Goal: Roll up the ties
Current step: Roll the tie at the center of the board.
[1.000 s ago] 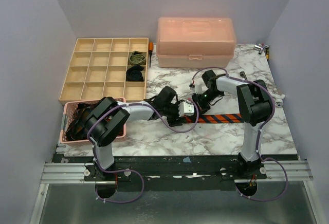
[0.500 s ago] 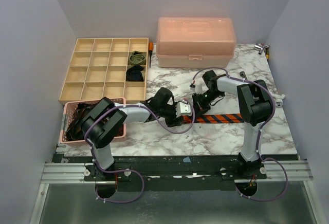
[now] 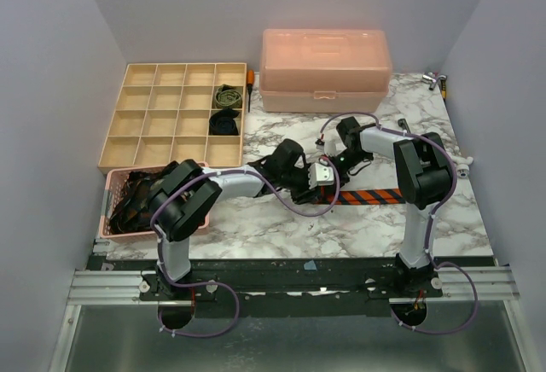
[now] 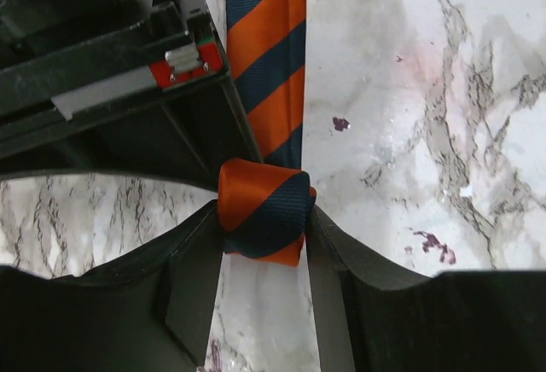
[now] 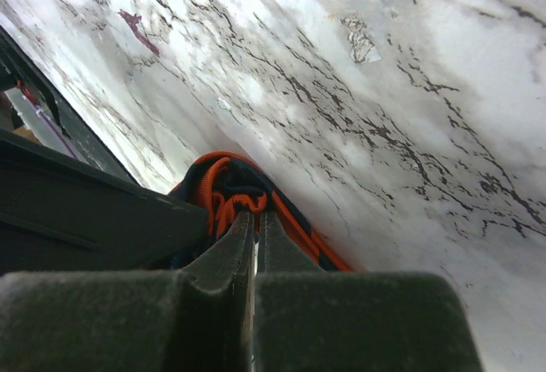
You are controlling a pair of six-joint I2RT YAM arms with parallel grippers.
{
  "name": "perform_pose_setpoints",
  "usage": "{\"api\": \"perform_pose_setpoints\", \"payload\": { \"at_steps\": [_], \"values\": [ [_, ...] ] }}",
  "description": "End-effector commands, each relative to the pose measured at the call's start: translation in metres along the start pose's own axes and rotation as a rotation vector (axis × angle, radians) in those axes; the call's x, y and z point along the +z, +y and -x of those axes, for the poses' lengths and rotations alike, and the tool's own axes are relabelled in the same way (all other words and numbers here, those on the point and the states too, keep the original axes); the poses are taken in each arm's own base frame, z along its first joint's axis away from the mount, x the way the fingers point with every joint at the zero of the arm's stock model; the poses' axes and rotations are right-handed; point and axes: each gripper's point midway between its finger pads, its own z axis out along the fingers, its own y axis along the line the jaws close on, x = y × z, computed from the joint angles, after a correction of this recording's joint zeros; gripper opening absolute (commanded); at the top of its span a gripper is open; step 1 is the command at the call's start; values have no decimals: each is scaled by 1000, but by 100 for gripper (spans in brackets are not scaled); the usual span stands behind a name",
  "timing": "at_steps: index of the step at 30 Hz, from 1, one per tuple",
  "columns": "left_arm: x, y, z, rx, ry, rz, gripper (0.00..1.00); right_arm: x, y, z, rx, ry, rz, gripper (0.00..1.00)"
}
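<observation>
An orange-and-navy striped tie [image 3: 375, 196] lies flat on the marble, running right from between the two grippers. Its left end is wound into a small roll [image 4: 263, 218]. My left gripper [image 4: 264, 223] has closed on that roll, one finger pressing each side. In the left wrist view the unrolled strip [image 4: 271, 56] leads away from the roll. My right gripper [image 5: 253, 215] is shut, its tips poked into the centre of the roll's spiral [image 5: 223, 186]. From above, both grippers meet at mid-table and hide the roll.
A tan compartment tray [image 3: 136, 124] at the back left holds a rolled olive tie [image 3: 227, 95] and a rolled black tie [image 3: 224, 122]. A pink basket [image 3: 113, 218] of dark ties [image 3: 132, 197] stands at the near left. A pink lidded box [image 3: 324, 69] stands at the back.
My left arm has swung right to the roll and its jaws have narrowed onto it. The right arm has stayed put.
</observation>
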Motion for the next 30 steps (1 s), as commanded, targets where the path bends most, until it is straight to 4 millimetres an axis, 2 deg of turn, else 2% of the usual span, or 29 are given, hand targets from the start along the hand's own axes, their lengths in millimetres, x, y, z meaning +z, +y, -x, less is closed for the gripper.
{"api": "perform_pose_setpoints", "payload": {
  "at_steps": [1,5,8,12,15,17,19,20,23,25,30],
  "values": [
    [20,3,-13,-50,58,4,46,16,-38,-9,-15,32,-121,0],
    [26,6,-43,-69,146,32,45,15,-33,-7,-16,24,-102,0],
    [23,3,-61,-59,194,39,44,13,-28,-6,-21,16,-87,0],
    [17,0,-73,-47,241,41,38,7,-15,-3,-29,0,-43,1],
    [13,-5,-79,-51,272,22,35,-5,-3,-1,-40,-15,-9,5],
    [10,-9,-78,-59,271,6,38,-13,3,1,-54,-28,0,5],
    [7,-15,-71,-67,236,-27,56,-13,-2,1,-46,-22,-24,1],
    [5,-16,-67,-67,215,-33,61,-10,-6,-2,-34,-6,-33,0],
    [-2,-16,-58,-61,179,-28,67,-1,-15,-10,-11,20,-44,0],
    [-7,-8,-46,-49,125,2,69,1,-18,-13,-5,21,-45,0],
    [-16,-7,-31,-23,37,10,67,6,-23,-13,1,19,-58,0]
  ]
}}
